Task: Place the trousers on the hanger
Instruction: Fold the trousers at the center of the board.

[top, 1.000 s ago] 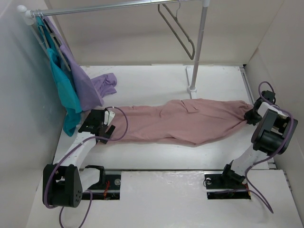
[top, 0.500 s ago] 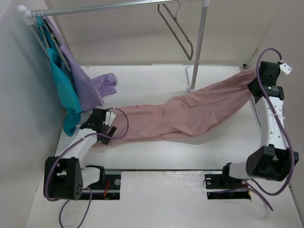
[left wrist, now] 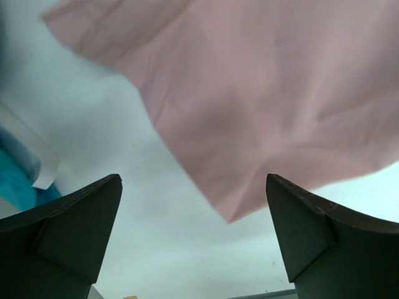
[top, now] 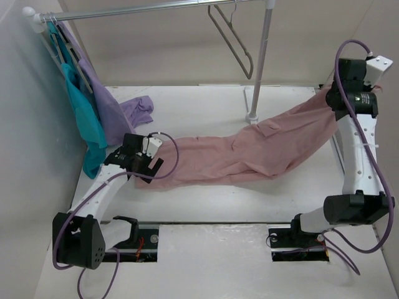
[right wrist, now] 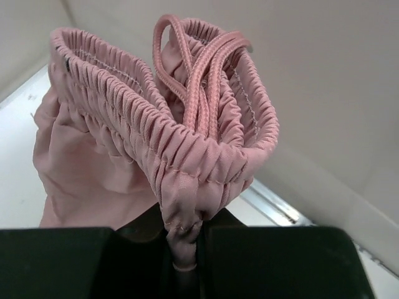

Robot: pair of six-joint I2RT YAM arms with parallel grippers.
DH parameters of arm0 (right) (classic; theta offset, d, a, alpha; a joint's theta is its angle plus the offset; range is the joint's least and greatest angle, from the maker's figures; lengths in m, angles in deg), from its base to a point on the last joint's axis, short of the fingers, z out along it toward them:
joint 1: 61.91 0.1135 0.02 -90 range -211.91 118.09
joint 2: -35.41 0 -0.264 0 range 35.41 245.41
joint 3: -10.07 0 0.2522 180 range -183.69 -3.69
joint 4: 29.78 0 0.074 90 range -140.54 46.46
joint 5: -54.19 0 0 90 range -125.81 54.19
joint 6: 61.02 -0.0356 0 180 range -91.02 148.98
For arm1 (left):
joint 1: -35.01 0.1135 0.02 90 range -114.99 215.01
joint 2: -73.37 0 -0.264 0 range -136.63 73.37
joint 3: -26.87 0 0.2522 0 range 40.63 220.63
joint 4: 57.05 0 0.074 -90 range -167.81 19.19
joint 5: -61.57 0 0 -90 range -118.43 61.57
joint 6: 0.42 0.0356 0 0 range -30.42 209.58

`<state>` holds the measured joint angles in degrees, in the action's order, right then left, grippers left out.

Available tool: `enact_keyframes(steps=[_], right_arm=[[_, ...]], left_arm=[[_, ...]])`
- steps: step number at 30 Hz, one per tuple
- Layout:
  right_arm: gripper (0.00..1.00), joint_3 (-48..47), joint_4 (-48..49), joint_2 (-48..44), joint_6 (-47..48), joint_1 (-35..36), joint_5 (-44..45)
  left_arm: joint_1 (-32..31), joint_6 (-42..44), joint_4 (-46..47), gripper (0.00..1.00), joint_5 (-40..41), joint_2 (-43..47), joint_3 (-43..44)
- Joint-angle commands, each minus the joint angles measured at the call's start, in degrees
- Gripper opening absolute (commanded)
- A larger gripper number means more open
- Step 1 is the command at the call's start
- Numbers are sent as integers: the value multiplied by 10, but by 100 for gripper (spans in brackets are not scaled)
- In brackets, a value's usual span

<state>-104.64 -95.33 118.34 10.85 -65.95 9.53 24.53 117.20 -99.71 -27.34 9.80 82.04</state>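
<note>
1. My right gripper is clamped tight on the gathered waistband of the trousers. The drawstring loops stand up above the grip.
2. That waist end is up off the table, at the far right.
3. From there the pink cloth slopes down and runs left. The legs lie flat on the table, reaching towards the near left.
4. My left gripper is spread wide and holds nothing. The edge of a trouser leg lies just ahead of it.
5. The hanger hangs by its hook from the rail at the far side. It is just left of the upright pole and well apart from the trousers.
6. At the far left end of the rail hang a lilac garment and a teal garment.
</note>
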Motion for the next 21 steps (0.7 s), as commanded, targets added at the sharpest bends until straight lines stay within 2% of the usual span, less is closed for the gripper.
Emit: enact_keyframes(steps=[1,4,9,11,15,17,18,19,21], right_arm=[[0,-65,-5,-28,31,-12,87],[0,-89,-5,-15,52,-12,124],[0,-168,-11,11,64,-12,130],[0,-175,-16,11,64,17,130],[0,-98,19,-17,84,162,219],[0,24,76,-63,78,293,241],[0,24,77,-81,72,293,241],[0,83,116,-98,72,353,241],[0,130,146,-142,57,402,249]], left_arm=[[-14,-20,-29,100,-21,4,16],[-30,-20,-46,100,-28,9,37],[-49,-15,-51,100,-34,14,51],[-54,-15,-45,100,-34,-3,51],[-77,-22,-26,100,-44,-47,51],[-90,-28,-4,100,-51,-79,57],[-90,-34,2,100,-58,-91,57],[-97,-34,9,100,-58,-103,57],[-103,-34,28,100,-64,-137,64]])
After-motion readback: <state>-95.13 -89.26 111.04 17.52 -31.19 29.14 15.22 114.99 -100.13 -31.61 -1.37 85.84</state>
